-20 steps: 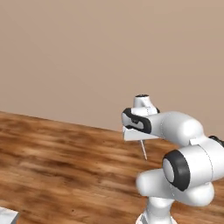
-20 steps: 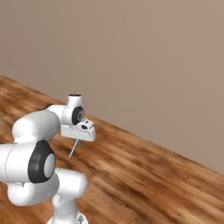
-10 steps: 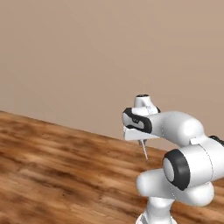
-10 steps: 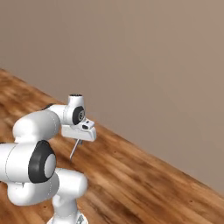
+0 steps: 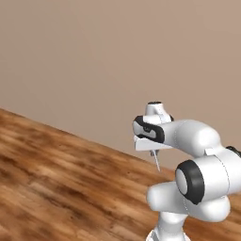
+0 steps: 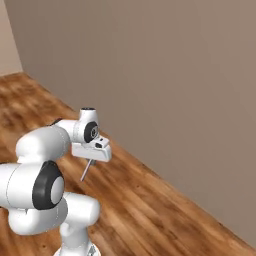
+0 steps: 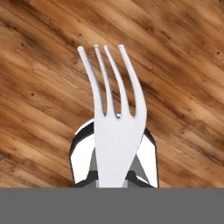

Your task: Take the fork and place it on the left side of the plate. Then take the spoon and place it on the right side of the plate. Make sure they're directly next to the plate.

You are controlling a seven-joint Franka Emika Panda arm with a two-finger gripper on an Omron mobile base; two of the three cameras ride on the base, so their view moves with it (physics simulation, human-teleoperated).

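Note:
My gripper (image 5: 151, 149) is shut on the fork's handle and holds it in the air in front of the robot's body. In the left base view the fork (image 5: 156, 162) is a thin pale line hanging down from the hand. It shows the same way in the right base view, where the fork (image 6: 86, 171) slants below the gripper (image 6: 91, 158). In the hand view the fork (image 7: 114, 127) stands straight up between the dark fingers (image 7: 81, 157), its tines spread over wood grain far below. The plate and the spoon are out of view.
A brown wooden floor (image 5: 56, 188) runs under and ahead of the arm. A plain beige wall (image 5: 94, 61) closes it off behind. In the right base view a paler wall section (image 6: 9, 40) meets it at a corner at the upper left.
The whole picture has shifted in both base views, so the base has moved. The arm keeps its pose and the fork stays in the shut gripper.

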